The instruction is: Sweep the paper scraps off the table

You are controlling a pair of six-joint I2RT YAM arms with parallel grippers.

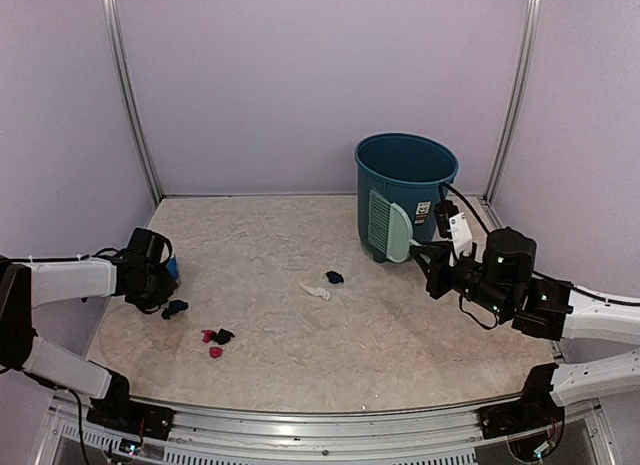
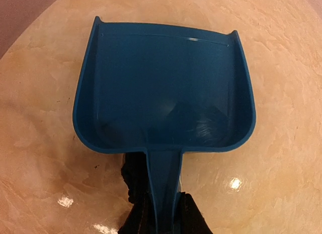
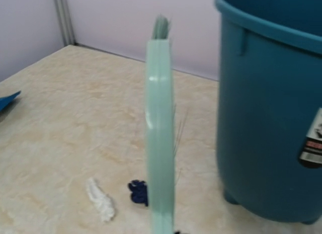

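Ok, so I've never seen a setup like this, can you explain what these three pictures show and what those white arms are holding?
These are two robot arms bolted at the near edge of a beige table, each ending in two-fingered jaws. The wide picture comes from a fixed camera above and behind them; the other two come from cameras on each wrist. The left arm has its jaws shut on the handle of a blue dustpan, which fills its wrist view. The right arm grips a pale green brush beside a blue bin. Small paper scraps, dark, pink and white, lie on the table.
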